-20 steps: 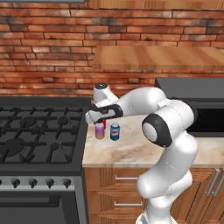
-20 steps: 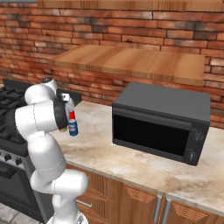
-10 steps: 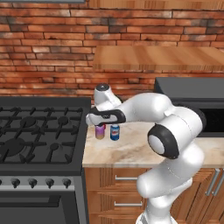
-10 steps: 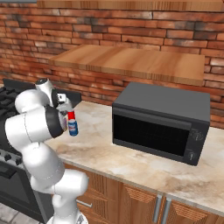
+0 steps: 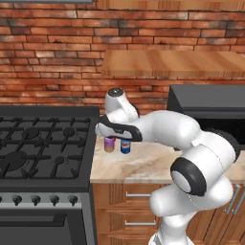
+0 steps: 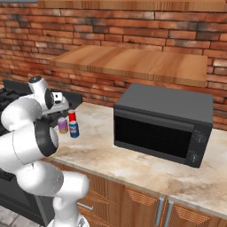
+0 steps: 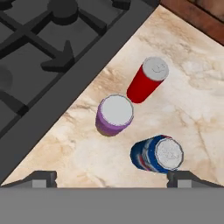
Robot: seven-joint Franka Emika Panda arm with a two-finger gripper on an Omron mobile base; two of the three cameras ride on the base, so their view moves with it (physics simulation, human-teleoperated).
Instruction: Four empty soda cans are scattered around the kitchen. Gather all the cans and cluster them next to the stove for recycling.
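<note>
Cans first: three of them stand upright in a tight cluster on the marble counter (image 5: 143,165), just beside the right edge of the stove (image 5: 43,148). The hand view looks straight down on them. The purple can (image 7: 114,115) stands nearest the stove, close to its dark rim. The red can (image 7: 148,80) stands just behind it, farther from the counter's front edge, and the blue can (image 7: 157,154) sits on the purple one's far side from the stove, a small gap between them. None of the three touches another, as far as the hand view shows.

Above the cluster hangs the gripper (image 7: 112,177), fingers spread wide apart and holding nothing; the two dark fingertips (image 7: 43,178) stand on either side of the bottom of the hand view, with the purple and blue cans between and beyond them. In the left base view the hand (image 5: 115,130) sits right over the cans, its dark underside covering their tops. The white arm (image 5: 167,131) reaches across from the right toward the stove.

Well away from the stove, farther along the same counter, sits the dark grey microwave (image 6: 162,124), door closed. A wooden shelf (image 6: 133,62) runs along the brick wall (image 6: 111,26) above the counter.
</note>
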